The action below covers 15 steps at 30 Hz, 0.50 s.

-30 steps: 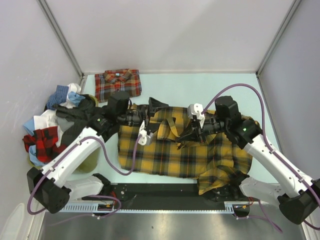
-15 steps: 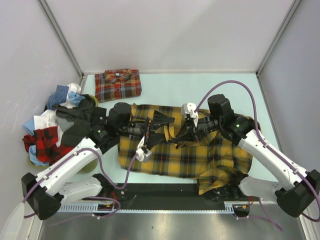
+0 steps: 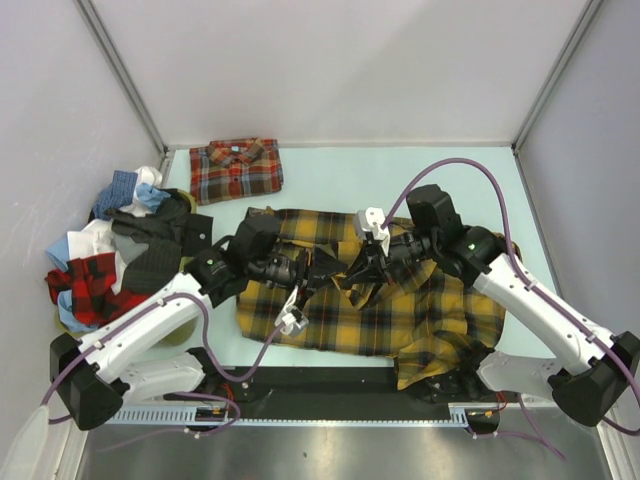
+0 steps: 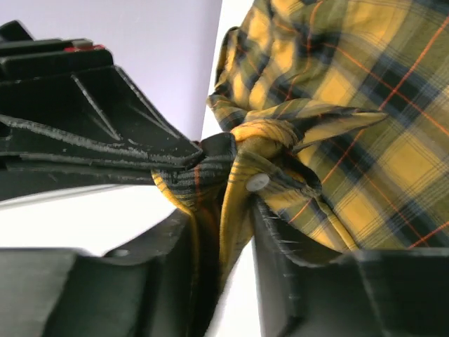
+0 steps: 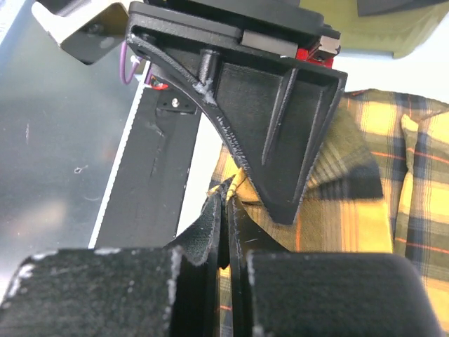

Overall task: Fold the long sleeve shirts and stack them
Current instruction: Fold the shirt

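Observation:
The yellow-and-black long sleeve shirt [image 3: 370, 310] lies spread and rumpled across the middle of the table. My two grippers meet over its upper middle. My left gripper [image 3: 325, 268] [image 4: 223, 210] is shut on a bunched fold of it with a white button [image 4: 257, 183] just past the fingertips. My right gripper [image 3: 352, 275] [image 5: 226, 198] is pinched shut on a thin edge of the same shirt [image 5: 365, 210]; a yellow tip sticks out past its fingers. The red-orange long sleeve shirt [image 3: 236, 168] lies folded at the back left.
A heap of mixed clothes [image 3: 110, 250] sits at the left wall. The black and metal base rail [image 3: 330, 400] runs along the near edge. Enclosure walls close the back and sides. Purple cables [image 3: 470, 172] arc off both arms.
My left gripper moved right and nearer, up against the right gripper, and went from wide open to closed on the shirt fold. The right gripper drifted left, still holding its edge.

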Each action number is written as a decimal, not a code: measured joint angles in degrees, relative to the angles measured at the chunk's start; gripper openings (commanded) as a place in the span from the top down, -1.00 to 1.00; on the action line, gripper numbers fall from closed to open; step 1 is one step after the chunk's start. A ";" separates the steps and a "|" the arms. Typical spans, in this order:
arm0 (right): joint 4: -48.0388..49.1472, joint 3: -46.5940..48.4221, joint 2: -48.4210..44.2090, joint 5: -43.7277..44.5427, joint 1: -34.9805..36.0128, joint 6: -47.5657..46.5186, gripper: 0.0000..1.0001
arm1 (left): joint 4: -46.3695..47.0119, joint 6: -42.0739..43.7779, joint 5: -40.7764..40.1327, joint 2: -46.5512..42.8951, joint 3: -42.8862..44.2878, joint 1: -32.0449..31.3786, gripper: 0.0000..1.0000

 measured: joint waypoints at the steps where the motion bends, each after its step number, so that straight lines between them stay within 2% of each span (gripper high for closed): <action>1: -0.44 0.11 0.00 0.26 0.00 -0.15 0.67 | -0.85 0.22 -0.74 0.28 0.28 -0.35 0.79; 2: -0.90 0.17 -0.02 0.83 0.00 -0.28 0.47 | -1.60 0.00 -1.11 0.48 0.74 -0.61 1.00; 3: -1.11 0.17 -0.02 1.22 -0.24 0.00 0.10 | -2.21 -0.87 -1.55 0.61 1.33 -0.83 1.00; 6: -1.16 0.20 -0.66 2.80 -3.15 2.89 -0.33 | -4.79 -5.68 -3.06 1.22 5.11 -1.11 1.00; 8: -0.11 0.28 -1.99 3.10 -10.58 6.54 -0.43 | -5.49 -11.10 -3.19 1.86 8.63 -1.18 1.00; 10: 1.27 0.31 -3.32 3.76 -19.93 9.70 -0.42 | -5.84 -17.77 -3.04 2.56 12.92 -1.27 1.00; 15: 7.43 0.26 -3.58 2.29 -45.59 17.73 -0.15 | -4.52 -34.71 -3.72 5.51 25.22 -4.55 1.00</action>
